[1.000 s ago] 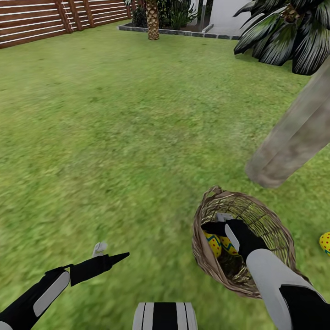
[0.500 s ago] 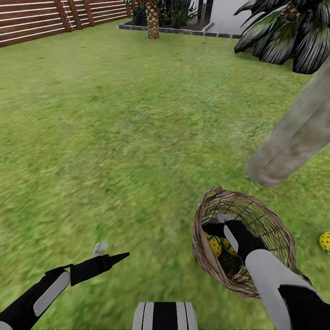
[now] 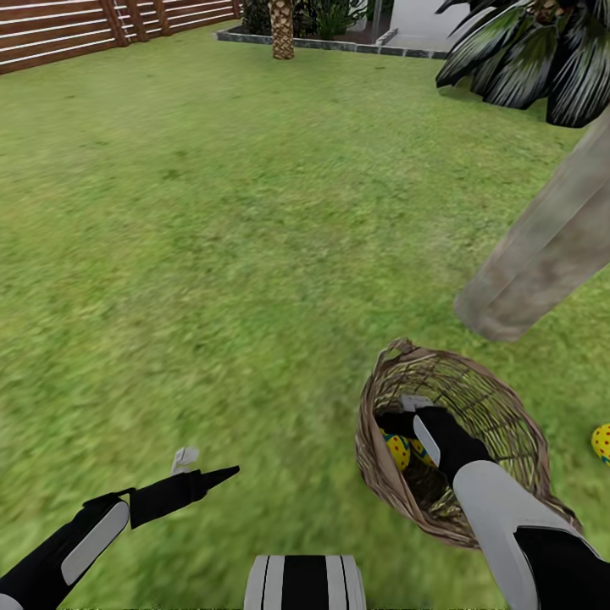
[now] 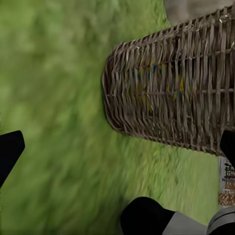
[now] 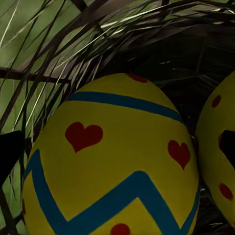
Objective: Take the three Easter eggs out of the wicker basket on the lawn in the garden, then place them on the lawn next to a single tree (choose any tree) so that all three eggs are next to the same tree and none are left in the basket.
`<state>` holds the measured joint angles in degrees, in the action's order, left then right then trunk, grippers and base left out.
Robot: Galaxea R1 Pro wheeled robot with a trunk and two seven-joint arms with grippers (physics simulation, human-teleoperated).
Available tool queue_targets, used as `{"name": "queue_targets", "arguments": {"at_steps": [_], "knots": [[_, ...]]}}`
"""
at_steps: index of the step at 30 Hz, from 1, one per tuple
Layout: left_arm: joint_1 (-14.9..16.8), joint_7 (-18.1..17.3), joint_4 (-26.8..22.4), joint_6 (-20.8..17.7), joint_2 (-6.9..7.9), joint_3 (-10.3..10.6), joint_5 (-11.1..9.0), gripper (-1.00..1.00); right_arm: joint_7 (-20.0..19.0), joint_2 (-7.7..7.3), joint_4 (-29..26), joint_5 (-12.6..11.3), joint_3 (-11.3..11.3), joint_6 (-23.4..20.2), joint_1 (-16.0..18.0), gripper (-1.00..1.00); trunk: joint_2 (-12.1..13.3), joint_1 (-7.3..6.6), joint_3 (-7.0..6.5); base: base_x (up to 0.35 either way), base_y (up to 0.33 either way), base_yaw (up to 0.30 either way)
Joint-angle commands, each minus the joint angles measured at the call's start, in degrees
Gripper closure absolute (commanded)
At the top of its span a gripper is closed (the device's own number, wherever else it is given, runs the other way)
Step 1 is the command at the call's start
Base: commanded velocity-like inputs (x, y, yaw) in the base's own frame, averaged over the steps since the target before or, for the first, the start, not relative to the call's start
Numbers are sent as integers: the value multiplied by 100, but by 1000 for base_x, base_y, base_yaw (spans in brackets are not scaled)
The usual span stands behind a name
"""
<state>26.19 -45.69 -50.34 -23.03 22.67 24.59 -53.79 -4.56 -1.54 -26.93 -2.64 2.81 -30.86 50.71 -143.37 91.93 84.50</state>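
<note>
The wicker basket [image 3: 496, 415] stands upright on the lawn [image 3: 220, 220] close to the base of a leaning tree trunk [image 3: 542, 246]. Two Easter eggs [image 3: 395, 450] lie inside it. My right gripper [image 3: 407, 413] reaches into the basket and stands open. Up close, one yellow egg [image 5: 112, 161] with hearts and a blue zigzag sits between its fingertips [image 5: 10, 152], and a second egg [image 5: 220, 161] lies beside it. A third egg [image 3: 601, 442] rests on the grass near the tree. My left gripper [image 3: 202, 468] hovers open over the grass, left of the basket [image 4: 171, 88].
A brown slat fence [image 3: 59, 38] runs along the far left. A palm trunk [image 3: 280, 30] and a stone-edged bed stand at the back. Dark spiky fronds [image 3: 525, 59] hang at the upper right. Open grass spreads left of and beyond the basket.
The whole head view has shifted slightly downward, so the camera tilted down a little. Both arms and the eggs hold about the same places.
</note>
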Motion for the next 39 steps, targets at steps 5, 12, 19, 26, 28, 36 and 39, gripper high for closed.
{"name": "queue_targets", "arguments": {"at_steps": [5, 12, 19, 26, 28, 36, 39], "knots": [[0, -2, -2, 0, 1, -6, 0, -100, -1, 4, -7, 0, 0, 0, 0, -100, 0, 0, 46, 0, 0, 0], [0, -10, -3, 0, 1, -7, 0, -100, 2, 9, -11, 0, 0, -3, 0, -100, 0, 0, 110, 0, 0, 0], [0, -10, -15, 8, 1, -7, 8, -100, -1, 30, 28, 0, -8, -16, 0, -100, 0, 0, 162, 0, 0, 0], [0, -10, -12, 9, 1, -5, 5, -100, 8, 31, 21, 0, -9, -17, 0, -100, 0, 0, 174, 0, 0, 0], [0, -10, -13, 9, 1, -6, 3, -100, 8, 31, 17, 0, -7, -17, 0, -100, -3, 5, 218, 0, 0, 0], [0, -1, -13, 0, 1, 2, 2, -100, -1, 39, 29, 9, -9, -65, 0, -100, -11, 20, 351, 0, 0, 0], [0, -1, -11, 0, 1, 1, 0, -100, -1, 34, 30, 9, -11, -74, 0, -100, -11, 20, 351, 0, 0, 0]]}}
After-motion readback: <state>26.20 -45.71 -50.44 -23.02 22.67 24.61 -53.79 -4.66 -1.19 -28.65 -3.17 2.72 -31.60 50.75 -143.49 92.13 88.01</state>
